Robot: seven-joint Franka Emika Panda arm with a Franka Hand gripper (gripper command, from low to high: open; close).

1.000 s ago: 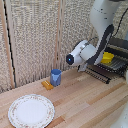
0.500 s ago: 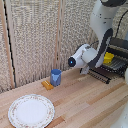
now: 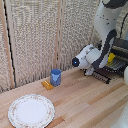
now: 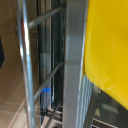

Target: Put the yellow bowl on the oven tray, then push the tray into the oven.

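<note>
Exterior view soft & low-res w/ even warm light, faint shadows; wrist view very close, blurred, yellow dish [image 4: 107, 45] & bars out of focus.

- The grabber [image 3: 95, 70] is mostly hidden behind the arm's white wrist in the exterior view; its fingers cannot be seen, so open or closed cannot be told.
- The yellow dish [image 3: 111, 57] shows only as a small sliver past the arm in the exterior view; in the wrist view it [image 4: 107, 45] is blurred and cut off by the picture's edge.
- The baking sheet [image 3: 106, 74] is partly covered by the arm; its bars [image 4: 47, 75] are blurred up close.
- The oven [image 3: 121, 50] is cut off at the exterior view's right edge.
- The small orange thing [image 3: 47, 85] beside the blue cup [image 3: 55, 77] is too small to identify.
</note>
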